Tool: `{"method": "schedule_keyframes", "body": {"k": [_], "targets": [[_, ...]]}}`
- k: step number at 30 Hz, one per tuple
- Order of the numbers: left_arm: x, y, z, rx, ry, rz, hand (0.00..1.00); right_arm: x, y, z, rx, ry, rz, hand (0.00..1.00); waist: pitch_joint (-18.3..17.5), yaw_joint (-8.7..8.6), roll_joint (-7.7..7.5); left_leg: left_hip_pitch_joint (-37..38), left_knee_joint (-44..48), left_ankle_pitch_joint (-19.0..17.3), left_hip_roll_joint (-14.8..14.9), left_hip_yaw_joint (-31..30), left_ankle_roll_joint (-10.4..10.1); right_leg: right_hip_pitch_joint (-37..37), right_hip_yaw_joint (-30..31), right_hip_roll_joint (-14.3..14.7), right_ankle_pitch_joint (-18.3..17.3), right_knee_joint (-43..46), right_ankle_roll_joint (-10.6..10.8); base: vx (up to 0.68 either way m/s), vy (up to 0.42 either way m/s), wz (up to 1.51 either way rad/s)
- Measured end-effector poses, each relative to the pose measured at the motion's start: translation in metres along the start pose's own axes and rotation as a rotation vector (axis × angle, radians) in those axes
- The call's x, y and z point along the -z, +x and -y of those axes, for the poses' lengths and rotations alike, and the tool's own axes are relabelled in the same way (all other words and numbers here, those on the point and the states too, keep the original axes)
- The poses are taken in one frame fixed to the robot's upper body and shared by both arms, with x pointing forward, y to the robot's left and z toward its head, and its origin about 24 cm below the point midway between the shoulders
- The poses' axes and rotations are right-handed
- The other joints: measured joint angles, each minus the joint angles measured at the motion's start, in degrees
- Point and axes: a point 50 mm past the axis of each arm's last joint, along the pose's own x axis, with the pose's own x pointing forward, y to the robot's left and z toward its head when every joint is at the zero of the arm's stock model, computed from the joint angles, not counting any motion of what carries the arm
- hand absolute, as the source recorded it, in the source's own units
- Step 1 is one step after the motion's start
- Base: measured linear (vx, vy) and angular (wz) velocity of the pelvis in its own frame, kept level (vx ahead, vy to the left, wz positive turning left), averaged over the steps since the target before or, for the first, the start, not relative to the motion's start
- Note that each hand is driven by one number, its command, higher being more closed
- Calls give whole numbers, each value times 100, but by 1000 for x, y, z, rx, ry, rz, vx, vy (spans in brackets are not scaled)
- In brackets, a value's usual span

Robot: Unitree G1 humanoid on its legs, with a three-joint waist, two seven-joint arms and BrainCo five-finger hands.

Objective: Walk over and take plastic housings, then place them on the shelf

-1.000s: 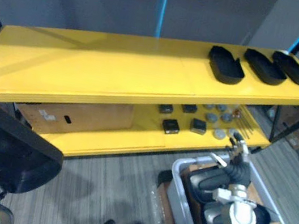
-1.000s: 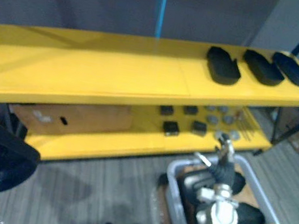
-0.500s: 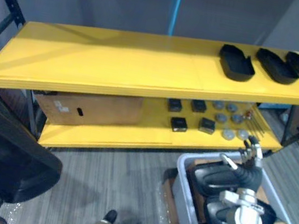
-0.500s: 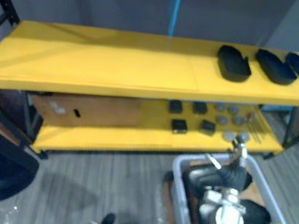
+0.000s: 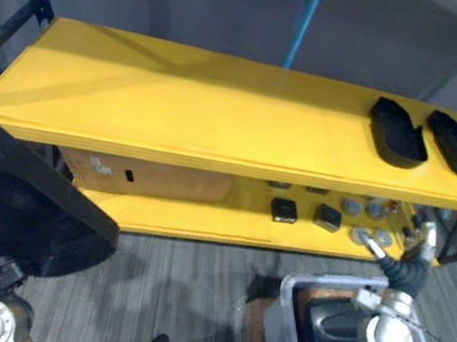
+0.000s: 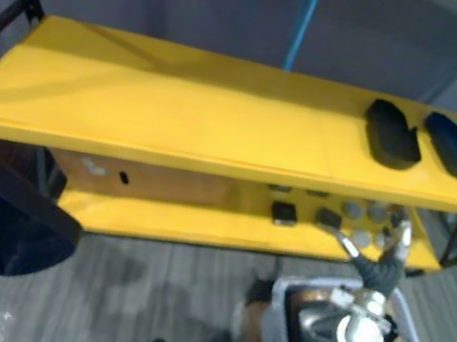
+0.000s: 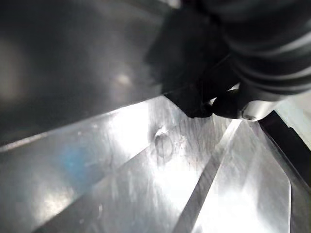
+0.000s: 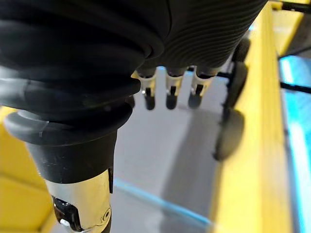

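Here the right hand (image 5: 414, 255) is empty, fingers straight, the yellow shelf (image 5: 220, 117) just beyond; the left hand (image 7: 232, 104) touches a black housing (image 5: 19, 215), and its grip cannot be told.

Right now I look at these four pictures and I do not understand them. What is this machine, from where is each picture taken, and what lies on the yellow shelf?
This is a humanoid robot with two arms. The two wide pictures come from a camera in its head, looking down. The two close ones come from cameras on its wrists. Before it stands a yellow shelf. On the upper board, at the right, lie three black plastic housings. The lower board carries a cardboard box and small black and grey parts. At the lower right stands a grey bin with more housings inside. The right robot hand is open and empty, above the bin. The left robot hand is against a large black part, probably a housing; how it grips I cannot tell.
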Motion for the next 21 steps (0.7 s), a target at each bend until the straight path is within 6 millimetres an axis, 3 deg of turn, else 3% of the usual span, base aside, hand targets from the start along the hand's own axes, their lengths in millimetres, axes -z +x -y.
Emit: {"method": "schedule_keyframes", "body": {"k": [1,2,5,7,9,13,19,21], "targets": [[2,-2,2,0,-11,-12,100,-3,1,-1,-3,4,11,0,-19,-10,-17,-14,109,-116,-44,-31,-30,9,64,-28,248,-8,236,-2,-171,31],[5,-8,8,2,-38,-43,100,-5,0,-2,-9,6,20,0,-62,-29,101,-8,228,-257,31,-40,-37,89,-36,21,360,14,305,65,-169,36],[9,-14,14,2,-54,-75,100,-2,-5,-6,-46,9,1,0,-249,-92,421,-31,166,-235,344,329,-185,387,-433,210,502,-304,198,120,-96,43],[8,-13,16,3,-31,-62,100,-4,-4,-10,-83,18,23,0,-305,-80,486,107,-16,-185,444,523,-260,502,-512,269,511,-433,183,154,-40,25],[8,-13,15,-11,-21,-62,100,-7,-2,-19,-117,31,45,0,-333,-37,481,283,-166,-185,512,586,-260,756,-523,328,533,-685,152,143,-34,-3],[8,-12,14,-24,12,-58,100,0,2,-22,-103,36,20,0,-451,-6,267,308,-215,-183,475,789,-256,780,-475,286,575,-852,195,93,21,-8],[12,-11,13,-24,23,-82,100,3,5,-26,-106,33,13,0,-461,-19,255,459,-256,-182,370,862,-254,969,-412,182,590,-947,218,25,34,-2],[12,-10,14,-16,12,-80,100,3,5,-25,-104,31,13,0,-472,-72,254,369,-337,-135,394,1190,-186,985,-547,106,606,-1001,245,-29,22,38]]}}
